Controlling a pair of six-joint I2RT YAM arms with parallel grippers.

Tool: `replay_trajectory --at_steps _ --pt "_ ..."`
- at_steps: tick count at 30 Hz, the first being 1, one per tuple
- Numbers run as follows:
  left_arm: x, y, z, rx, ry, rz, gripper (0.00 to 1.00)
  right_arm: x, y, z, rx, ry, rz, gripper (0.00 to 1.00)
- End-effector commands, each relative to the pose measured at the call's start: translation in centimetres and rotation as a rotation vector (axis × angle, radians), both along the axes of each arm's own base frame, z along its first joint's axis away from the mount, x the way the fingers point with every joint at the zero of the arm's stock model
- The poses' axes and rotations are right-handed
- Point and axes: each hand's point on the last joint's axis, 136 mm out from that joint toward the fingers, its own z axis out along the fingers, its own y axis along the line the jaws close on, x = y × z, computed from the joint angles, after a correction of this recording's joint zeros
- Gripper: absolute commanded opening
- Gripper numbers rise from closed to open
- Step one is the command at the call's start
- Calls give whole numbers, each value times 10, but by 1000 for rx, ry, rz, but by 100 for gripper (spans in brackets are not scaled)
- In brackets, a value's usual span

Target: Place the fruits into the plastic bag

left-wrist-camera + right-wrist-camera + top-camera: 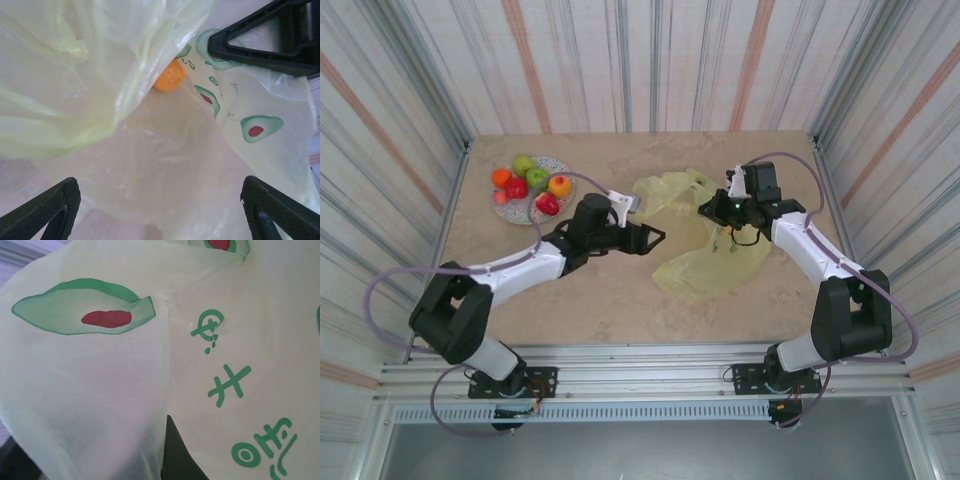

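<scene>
The yellow-green plastic bag [705, 262] with avocado prints lies at the middle right of the table. My right gripper [710, 210] is shut on the bag's upper film and holds it raised. In the right wrist view the film [100, 390] drapes over a dark fingertip [175, 455]. My left gripper [655, 240] stands open at the bag's mouth, with nothing between its fingers [50, 210]. An orange fruit [170, 76] lies inside the bag, under the fold. Several fruits sit on the plate, among them a green one [524, 165], a red one [548, 204] and a peach-like one [559, 185].
The speckled plate [523, 214] stands at the back left of the table. Striped walls close in the back and both sides. In the left wrist view the right gripper's black fingers [250, 45] reach in from the upper right above the bag film [165, 165].
</scene>
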Motion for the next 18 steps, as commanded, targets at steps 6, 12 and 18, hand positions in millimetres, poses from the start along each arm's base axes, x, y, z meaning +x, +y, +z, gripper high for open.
replay_trajectory --at_steps 6,12,18 --pt "13 98 29 162 -108 239 90 -4 -8 -12 -75 3 15 0" --pt "64 208 18 239 -12 715 94 -2 -6 -12 -65 -5 23 0" --pt "106 270 -20 324 95 890 97 -1 -3 -7 -47 -15 30 0"
